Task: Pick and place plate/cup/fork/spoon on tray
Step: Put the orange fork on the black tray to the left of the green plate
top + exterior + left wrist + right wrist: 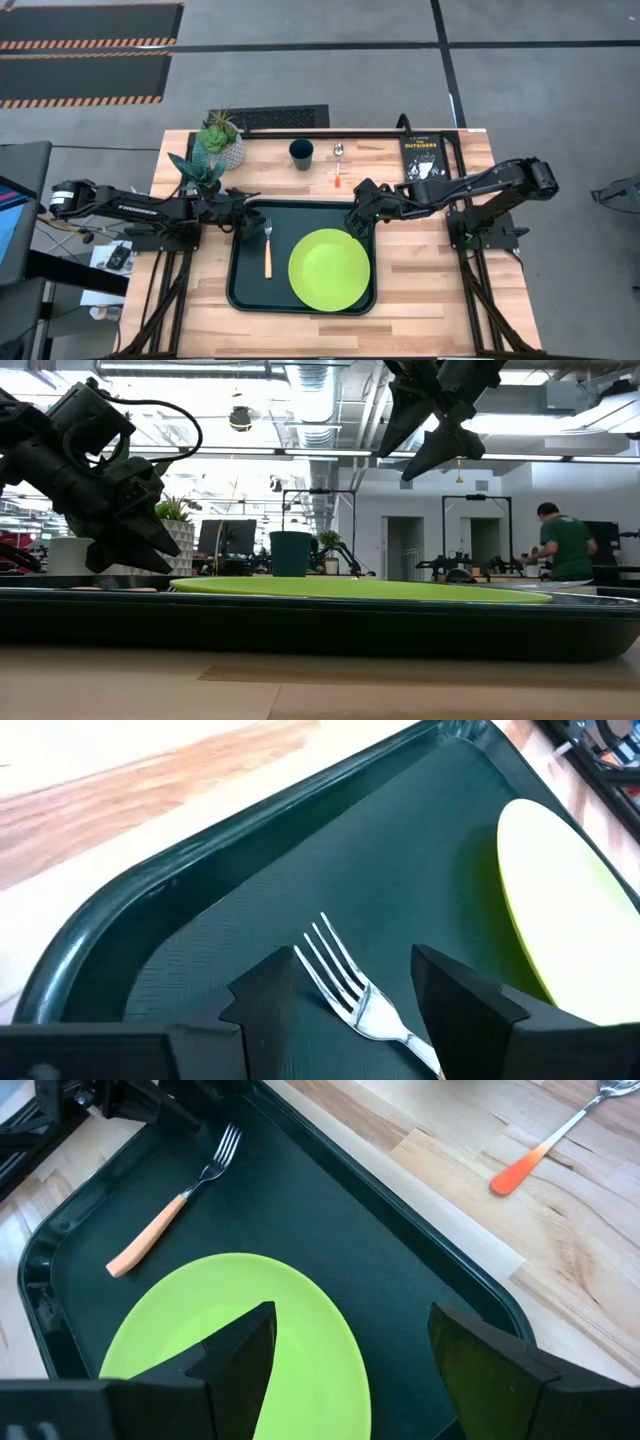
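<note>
Where visible, book point(421, 156) reads "OUTSIDERS"

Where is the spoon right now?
In the high view the spoon lies on the bare wood beyond the tray's far rim, between the cup and the black book; no gripper touches it.

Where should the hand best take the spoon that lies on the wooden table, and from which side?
Grip the spoon at its orange handle, coming straight down from above. It lies flat on the table, so the fingers should close across the slim handle. The cup stands apart, leaving room.
</note>
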Tool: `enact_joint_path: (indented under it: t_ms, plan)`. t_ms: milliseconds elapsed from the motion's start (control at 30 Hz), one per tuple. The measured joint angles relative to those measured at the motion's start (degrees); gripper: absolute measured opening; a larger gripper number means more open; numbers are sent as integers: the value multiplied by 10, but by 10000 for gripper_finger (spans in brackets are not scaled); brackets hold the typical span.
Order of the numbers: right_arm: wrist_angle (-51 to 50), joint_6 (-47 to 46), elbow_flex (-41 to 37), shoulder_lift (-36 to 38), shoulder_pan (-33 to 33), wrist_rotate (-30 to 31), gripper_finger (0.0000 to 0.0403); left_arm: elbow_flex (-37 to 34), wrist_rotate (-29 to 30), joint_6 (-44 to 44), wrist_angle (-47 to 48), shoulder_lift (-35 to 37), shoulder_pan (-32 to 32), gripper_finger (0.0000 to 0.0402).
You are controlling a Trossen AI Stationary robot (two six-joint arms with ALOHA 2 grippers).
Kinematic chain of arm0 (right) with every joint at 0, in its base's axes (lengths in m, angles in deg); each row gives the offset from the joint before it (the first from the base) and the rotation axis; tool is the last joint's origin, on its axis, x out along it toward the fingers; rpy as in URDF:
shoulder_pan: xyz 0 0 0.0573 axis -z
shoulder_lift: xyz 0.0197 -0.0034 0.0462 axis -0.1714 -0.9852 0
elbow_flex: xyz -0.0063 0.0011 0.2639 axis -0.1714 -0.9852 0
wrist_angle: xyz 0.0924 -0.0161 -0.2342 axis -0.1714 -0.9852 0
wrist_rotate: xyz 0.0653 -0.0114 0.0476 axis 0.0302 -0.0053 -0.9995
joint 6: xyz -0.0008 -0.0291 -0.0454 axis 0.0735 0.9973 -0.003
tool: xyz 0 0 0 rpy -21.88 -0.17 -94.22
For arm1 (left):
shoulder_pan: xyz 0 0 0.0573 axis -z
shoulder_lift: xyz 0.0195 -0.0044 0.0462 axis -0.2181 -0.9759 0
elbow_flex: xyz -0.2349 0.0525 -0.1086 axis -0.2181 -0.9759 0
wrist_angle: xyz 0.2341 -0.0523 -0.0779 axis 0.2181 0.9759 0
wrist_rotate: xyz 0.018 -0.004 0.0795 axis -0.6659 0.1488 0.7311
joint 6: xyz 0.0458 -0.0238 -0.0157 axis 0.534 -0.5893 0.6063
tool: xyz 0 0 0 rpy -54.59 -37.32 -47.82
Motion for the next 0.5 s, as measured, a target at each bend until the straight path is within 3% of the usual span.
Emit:
enact_joint_path:
  t_ms: [500]
  plan:
    - [0,1,0,0,0,0,286,50,-3,10,12,0,0,188]
